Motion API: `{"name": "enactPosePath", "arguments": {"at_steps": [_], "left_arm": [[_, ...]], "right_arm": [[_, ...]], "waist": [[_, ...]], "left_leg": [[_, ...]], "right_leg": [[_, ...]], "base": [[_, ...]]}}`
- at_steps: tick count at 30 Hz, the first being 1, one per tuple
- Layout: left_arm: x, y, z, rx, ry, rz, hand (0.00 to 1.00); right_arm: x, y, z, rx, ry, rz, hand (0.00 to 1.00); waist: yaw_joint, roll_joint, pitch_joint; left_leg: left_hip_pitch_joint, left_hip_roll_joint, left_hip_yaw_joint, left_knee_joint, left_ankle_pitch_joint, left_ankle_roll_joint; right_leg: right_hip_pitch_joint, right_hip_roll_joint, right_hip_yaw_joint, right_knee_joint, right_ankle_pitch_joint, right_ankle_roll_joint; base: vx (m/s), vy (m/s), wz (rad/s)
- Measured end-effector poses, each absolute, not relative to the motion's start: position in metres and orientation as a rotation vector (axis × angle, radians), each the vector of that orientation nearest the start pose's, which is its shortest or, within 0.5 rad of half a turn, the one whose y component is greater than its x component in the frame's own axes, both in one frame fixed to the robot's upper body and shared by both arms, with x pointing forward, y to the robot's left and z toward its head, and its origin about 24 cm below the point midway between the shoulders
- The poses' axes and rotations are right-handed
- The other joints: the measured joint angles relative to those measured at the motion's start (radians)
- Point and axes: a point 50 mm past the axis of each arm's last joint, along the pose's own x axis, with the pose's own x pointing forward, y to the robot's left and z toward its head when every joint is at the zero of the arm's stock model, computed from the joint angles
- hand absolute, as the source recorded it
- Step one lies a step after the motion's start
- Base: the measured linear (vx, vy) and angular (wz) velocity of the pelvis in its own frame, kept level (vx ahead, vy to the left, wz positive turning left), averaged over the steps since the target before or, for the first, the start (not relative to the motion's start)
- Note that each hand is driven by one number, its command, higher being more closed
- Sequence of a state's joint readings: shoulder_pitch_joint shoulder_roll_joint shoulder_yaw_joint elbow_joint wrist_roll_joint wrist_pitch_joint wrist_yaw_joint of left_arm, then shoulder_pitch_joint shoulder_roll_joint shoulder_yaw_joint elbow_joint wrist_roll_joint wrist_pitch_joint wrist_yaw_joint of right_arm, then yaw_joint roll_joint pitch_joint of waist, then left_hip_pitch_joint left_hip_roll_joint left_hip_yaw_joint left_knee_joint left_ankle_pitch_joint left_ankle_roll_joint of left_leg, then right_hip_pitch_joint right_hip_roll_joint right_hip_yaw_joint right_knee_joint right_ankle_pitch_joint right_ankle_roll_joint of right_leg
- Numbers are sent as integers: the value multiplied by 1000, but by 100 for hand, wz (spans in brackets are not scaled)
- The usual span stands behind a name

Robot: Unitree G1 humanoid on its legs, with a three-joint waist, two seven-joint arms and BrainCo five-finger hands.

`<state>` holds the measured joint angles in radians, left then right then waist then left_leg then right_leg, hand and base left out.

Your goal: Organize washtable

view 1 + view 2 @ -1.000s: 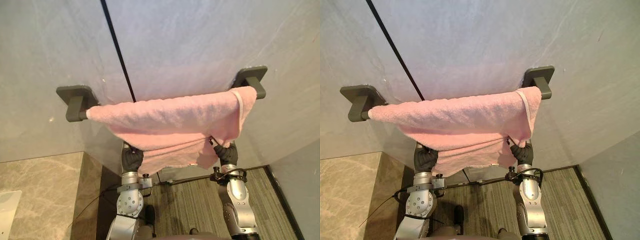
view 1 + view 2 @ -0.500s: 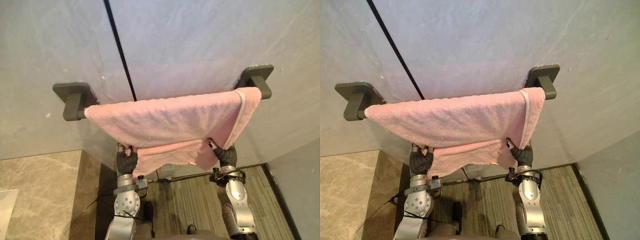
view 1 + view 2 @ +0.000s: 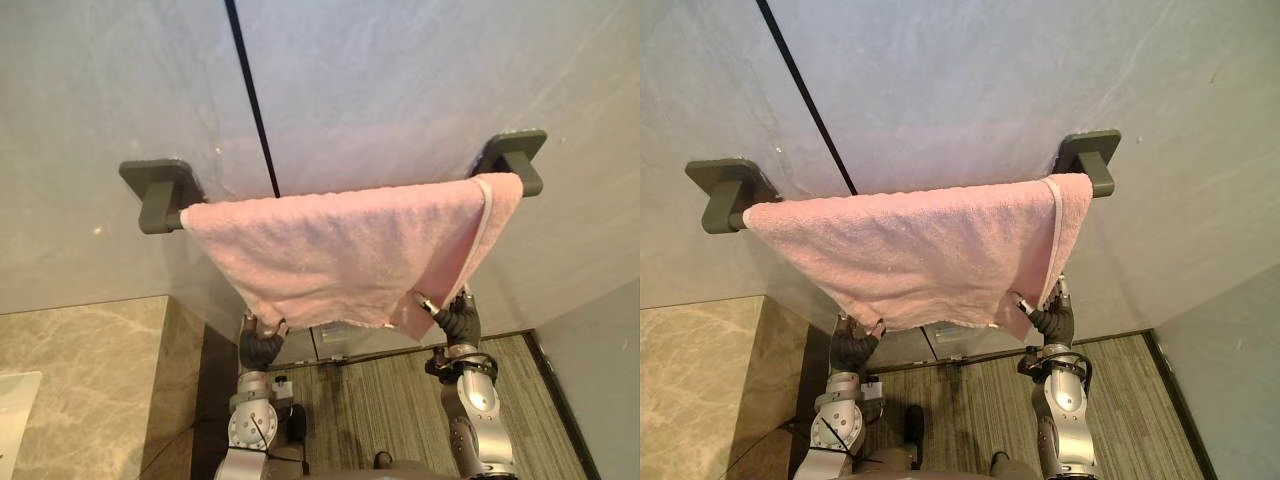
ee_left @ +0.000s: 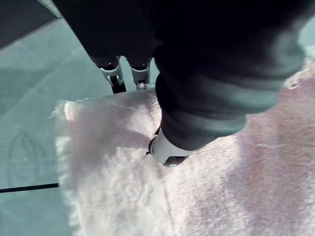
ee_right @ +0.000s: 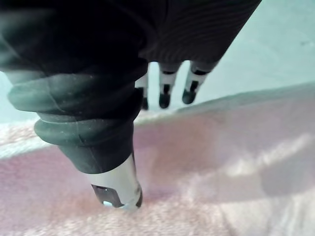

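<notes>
A pink towel (image 3: 350,250) hangs over a dark grey bar, between the bar's left bracket (image 3: 160,192) and right bracket (image 3: 512,155) on the grey wall. My left hand (image 3: 262,345) sits just under the towel's lower left corner. My right hand (image 3: 455,318) is by the lower right corner. In the left wrist view the fingers (image 4: 114,78) reach straight past the towel's edge (image 4: 113,187), the thumb resting on the cloth. In the right wrist view the fingers (image 5: 165,93) are straight too, thumb against the towel (image 5: 221,162). Both hands are open.
A beige marble counter (image 3: 80,390) lies at the lower left, with a white object (image 3: 15,410) at its left edge. A black seam (image 3: 255,100) runs down the wall behind the bar. Striped floor (image 3: 390,410) lies below, with a grey side wall (image 3: 600,380) at right.
Both hands have dropped lower and straightened their fingers, letting go of the towel's lower edge. The lifted back layer has fallen and the towel hangs flat. The camera has shifted a little.
</notes>
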<state>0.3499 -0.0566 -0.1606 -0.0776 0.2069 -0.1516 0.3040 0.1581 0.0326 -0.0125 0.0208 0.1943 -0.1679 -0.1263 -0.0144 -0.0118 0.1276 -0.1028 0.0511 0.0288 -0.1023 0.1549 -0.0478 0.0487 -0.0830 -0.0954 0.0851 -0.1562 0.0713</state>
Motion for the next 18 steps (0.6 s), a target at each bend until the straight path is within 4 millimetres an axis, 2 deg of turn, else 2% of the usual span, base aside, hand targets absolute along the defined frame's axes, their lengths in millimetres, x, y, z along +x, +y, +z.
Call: {"name": "enactPosePath", "arguments": {"at_steps": [6, 11, 15, 18], "left_arm": [[163, 140, -15, 147, 197, 210, 0], [148, 147, -33, 154, 306, 187, 0], [135, 151, -47, 137, 408, 131, 0], [124, 154, -55, 133, 483, 82, 0]], "right_arm": [[200, -165, -5, 219, 115, -204, 0], [181, -163, -32, 223, 259, -183, 0], [159, -154, -54, 224, 403, -111, 0], [148, -146, -60, 195, 466, -11, 0]], "waist": [[2, -3, 1], [6, -6, 3], [13, -8, 3], [16, -11, 0]], "left_leg": [[17, 0, 3, 0, 0, 0], [29, 3, 16, 0, -5, -5], [35, 6, 23, 0, -10, -1], [39, 7, 27, 0, -11, -1]], "right_leg": [[19, -2, -7, -1, 0, 0], [32, -2, -12, -1, 0, 0], [35, -1, -13, 1, -1, 1], [38, -2, -14, 3, -1, 1]], "base": [[0, 0, 0], [-6, -2, 0], [-24, -3, -2], [-11, -1, -1]]}}
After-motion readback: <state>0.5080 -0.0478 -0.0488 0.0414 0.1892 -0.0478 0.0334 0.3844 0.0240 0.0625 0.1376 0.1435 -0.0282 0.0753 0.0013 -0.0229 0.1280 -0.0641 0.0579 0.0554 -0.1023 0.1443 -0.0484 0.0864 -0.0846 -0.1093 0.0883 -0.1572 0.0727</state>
